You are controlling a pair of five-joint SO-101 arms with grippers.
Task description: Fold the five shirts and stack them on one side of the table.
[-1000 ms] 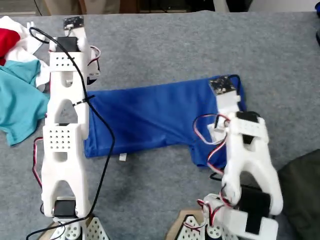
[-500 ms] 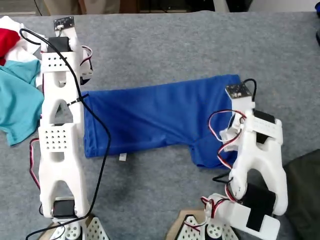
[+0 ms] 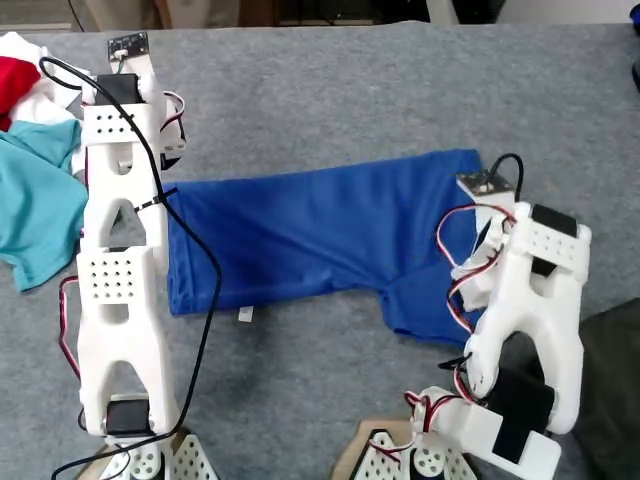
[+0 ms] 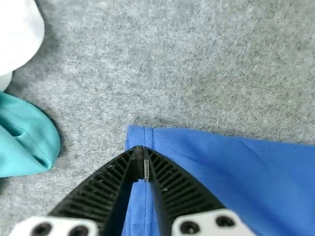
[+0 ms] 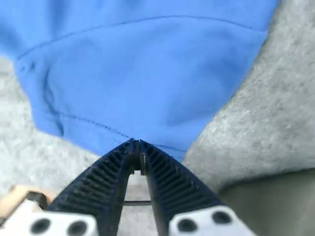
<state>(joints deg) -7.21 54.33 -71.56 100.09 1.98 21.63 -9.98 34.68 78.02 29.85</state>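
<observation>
1. Mid-fold on blue shirt [image 3: 320,235], lying flat at centre of surface [image 3: 350,90].
2. Left hand [image 4: 142,162] and right hand [image 5: 137,150] closed tight, apparently empty, at opposite ends.
3. Left to fold: heap of shirts [image 3: 35,210] beside left arm; no stack yet.

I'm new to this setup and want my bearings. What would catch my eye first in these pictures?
A bright blue shirt lies spread across the middle of the grey table, between the left arm and the right arm. Beside the left arm, at the table's edge, sits a heap of teal, red and white shirts.
</observation>
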